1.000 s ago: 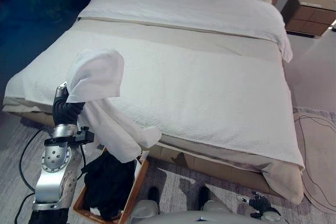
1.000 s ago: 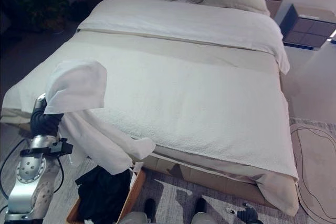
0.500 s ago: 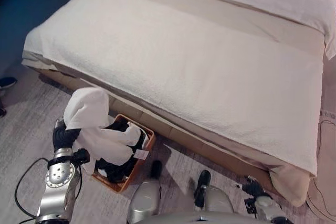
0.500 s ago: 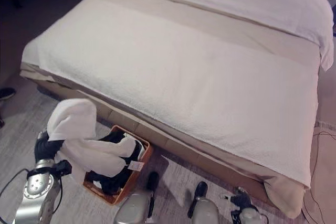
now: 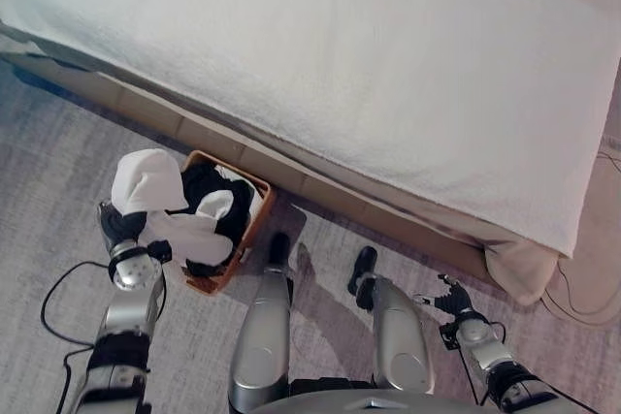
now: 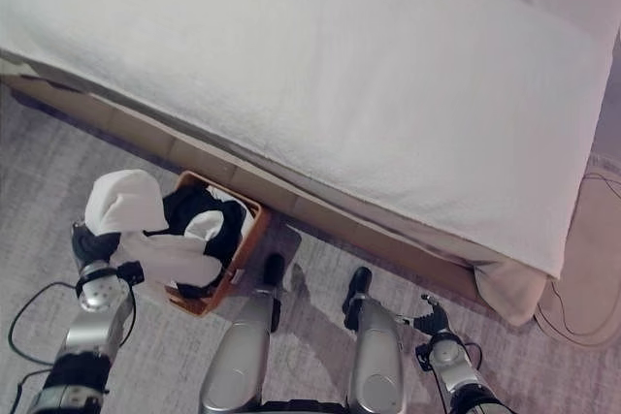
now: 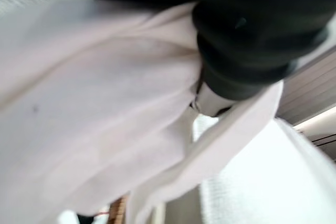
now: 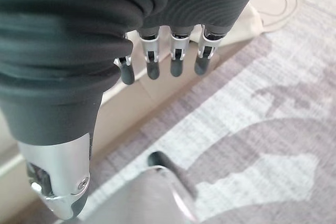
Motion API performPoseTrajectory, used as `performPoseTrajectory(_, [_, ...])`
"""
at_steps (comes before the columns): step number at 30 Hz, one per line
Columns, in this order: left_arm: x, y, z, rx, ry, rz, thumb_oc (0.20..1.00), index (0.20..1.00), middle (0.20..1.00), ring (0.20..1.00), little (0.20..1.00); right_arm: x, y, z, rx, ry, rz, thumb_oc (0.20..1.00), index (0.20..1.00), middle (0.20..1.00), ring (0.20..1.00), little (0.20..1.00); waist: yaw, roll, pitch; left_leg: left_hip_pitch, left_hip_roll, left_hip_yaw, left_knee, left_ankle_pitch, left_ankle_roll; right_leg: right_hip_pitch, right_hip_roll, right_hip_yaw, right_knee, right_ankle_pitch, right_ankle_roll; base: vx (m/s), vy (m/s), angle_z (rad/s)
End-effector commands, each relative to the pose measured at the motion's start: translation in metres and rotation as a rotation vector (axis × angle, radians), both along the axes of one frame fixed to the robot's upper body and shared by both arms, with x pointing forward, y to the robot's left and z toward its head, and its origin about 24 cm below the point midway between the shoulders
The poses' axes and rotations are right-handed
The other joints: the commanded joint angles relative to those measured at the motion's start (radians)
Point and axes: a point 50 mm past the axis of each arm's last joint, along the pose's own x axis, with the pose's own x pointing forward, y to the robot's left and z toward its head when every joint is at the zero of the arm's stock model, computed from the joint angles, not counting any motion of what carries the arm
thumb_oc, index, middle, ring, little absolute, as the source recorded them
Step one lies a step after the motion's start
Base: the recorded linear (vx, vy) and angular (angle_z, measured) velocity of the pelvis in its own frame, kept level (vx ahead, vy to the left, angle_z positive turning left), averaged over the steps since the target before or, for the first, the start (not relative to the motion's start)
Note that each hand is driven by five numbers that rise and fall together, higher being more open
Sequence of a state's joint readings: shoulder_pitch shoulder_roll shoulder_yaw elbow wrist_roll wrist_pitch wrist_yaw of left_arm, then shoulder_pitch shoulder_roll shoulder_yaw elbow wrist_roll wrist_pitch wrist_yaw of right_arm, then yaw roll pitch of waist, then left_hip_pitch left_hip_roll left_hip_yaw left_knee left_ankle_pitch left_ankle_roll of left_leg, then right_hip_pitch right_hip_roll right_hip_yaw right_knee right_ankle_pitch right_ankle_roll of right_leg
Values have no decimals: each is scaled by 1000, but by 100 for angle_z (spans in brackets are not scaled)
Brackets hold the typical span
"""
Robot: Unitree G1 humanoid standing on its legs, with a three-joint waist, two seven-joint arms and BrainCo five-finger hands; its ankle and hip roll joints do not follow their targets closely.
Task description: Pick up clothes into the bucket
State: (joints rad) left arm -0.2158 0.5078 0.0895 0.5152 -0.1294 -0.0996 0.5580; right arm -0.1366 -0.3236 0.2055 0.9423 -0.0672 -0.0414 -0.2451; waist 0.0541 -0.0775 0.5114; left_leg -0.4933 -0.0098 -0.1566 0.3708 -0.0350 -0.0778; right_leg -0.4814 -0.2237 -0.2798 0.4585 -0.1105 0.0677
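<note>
The left hand (image 5: 118, 225) is at the left side of the orange basket (image 5: 254, 223), and the white garment (image 5: 155, 196) lies draped over it, so that the cloth covers the hand from above and hangs down into the basket. In the left wrist view the white cloth wraps close around the dark ribbed cover, and the fingers are hidden under it; I cannot tell if they pinch the cloth or are already loose. One part of the garment rests on the dark clothes (image 5: 209, 191) that are already inside the basket, and the other part is bunched on top of the hand, outside the rim. I judge that the hand is held beside and a little above the basket so that the hanging cloth falls inside by its own weight. The basket stands on the grey carpet (image 5: 58, 172), just beside the edge of the bed (image 5: 369, 65), probably so that clothes taken from the bed need only a short way. The right hand (image 8: 163, 59) hangs low near the floor at the robot's right side, idle, with its fingers straight and a little apart, holding nothing. The garment seems nearly delivered, but the bunched part must come off the hand, and it could catch there or slide outside the rim.
</note>
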Motion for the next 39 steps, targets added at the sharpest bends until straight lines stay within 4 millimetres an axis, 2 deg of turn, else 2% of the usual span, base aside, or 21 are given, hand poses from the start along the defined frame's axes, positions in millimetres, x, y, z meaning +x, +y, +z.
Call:
performPoseTrajectory(1, [-9, 27, 29, 183, -59, 97, 200, 200, 200, 200, 200, 0, -2, 5, -30, -57, 2, 1000, 1000, 1000, 1000, 1000, -20, -33, 9, -72, -45, 1, 95, -59, 39, 28, -43, 19, 25, -22, 54, -53, 8, 11])
performPoseTrajectory(3, [-5, 37, 36, 215, -43, 122, 200, 200, 200, 200, 200, 4, -2, 7, -36, -73, 4, 1000, 1000, 1000, 1000, 1000, -26, -44, 9, -130, -44, 5, 120, -60, 41, -29, -40, 24, 38, -22, 51, 4, -4, 2])
performPoseTrajectory(4, [-5, 40, 40, 248, -34, 123, 200, 200, 200, 200, 200, 4, -3, 8, -39, -76, 2, 1000, 1000, 1000, 1000, 1000, -29, -47, 9, -139, -40, 4, 137, -92, 38, -40, -35, 32, 53, -49, 60, 66, -16, -7])
performPoseTrajectory(8, [-3, 52, 53, 334, -12, 151, 200, 200, 200, 200, 200, 9, -1, 12, -34, -111, -6, 1000, 1000, 1000, 1000, 1000, -41, -64, 9, -222, -30, 7, 175, -100, 41, -124, -30, 40, 73, -45, 66, 18, 6, -5])
performPoseTrajectory(15, [-7, 64, 54, 370, 34, 217, 200, 200, 200, 200, 200, 15, 3, 17, -20, -157, -13, 1000, 1000, 1000, 1000, 1000, -61, -93, 9, -320, -22, 13, 231, -123, 56, -227, -18, 60, 101, -36, 77, 10, 14, -7])
performPoseTrajectory(18, [-8, 67, 49, 372, 79, 237, 200, 200, 200, 200, 200, 18, 4, 20, -14, -182, -20, 1000, 1000, 1000, 1000, 1000, -69, -103, 9, -344, -21, 15, 241, -128, 59, -249, -15, 62, 101, -36, 79, 7, 4, -3])
performPoseTrajectory(19, [-8, 67, 49, 374, 79, 235, 705, 705, 705, 705, 705, 18, 4, 20, -16, -184, -21, 1000, 1000, 1000, 1000, 1000, -71, -104, 9, -351, -21, 16, 243, -128, 60, -253, -13, 63, 99, -34, 79, 0, 0, 0])
performPoseTrajectory(20, [-8, 67, 49, 381, 92, 232, 944, 944, 944, 944, 944, 17, 3, 20, -16, -181, -22, 1000, 1000, 1000, 1000, 1000, -72, -105, 9, -356, -21, 16, 242, -127, 61, -259, -11, 63, 97, -32, 80, 0, 0, 0])
performPoseTrajectory(21, [-8, 67, 48, 388, 105, 227, 1000, 1000, 1000, 1000, 1000, 17, 3, 20, -21, -178, -24, 1000, 1000, 1000, 1000, 1000, -73, -105, 9, -359, -19, 16, 240, -127, 61, -262, -9, 63, 92, -30, 80, 0, 0, 0])
performPoseTrajectory(26, [-9, 64, 45, 414, 134, 208, 1000, 1000, 1000, 1000, 1000, 16, 2, 18, -24, -166, -20, 1000, 1000, 1000, 1000, 1000, -74, -103, 9, -365, -21, 18, 232, -124, 63, -272, -8, 66, 82, -26, 78, 0, 0, 0])
performPoseTrajectory(33, [-17, 65, 33, 484, 263, 170, 1000, 1000, 1000, 1000, 1000, 18, 4, 19, -19, -163, -2, 1000, 1000, 1000, 1000, 1000, -75, -94, 9, -344, -19, 23, 202, -113, 61, -260, -6, 70, 60, -19, 74, -5, 0, -1])
performPoseTrajectory(39, [-29, 48, -13, 375, 389, 83, 1000, 1000, 1000, 1000, 1000, 18, -2, 20, -29, -142, -4, 1000, 1000, 1000, 1000, 1000, -66, -60, 9, -259, -22, 39, 137, -90, 57, -194, -6, 79, 18, -5, 72, -35, 6, -14])
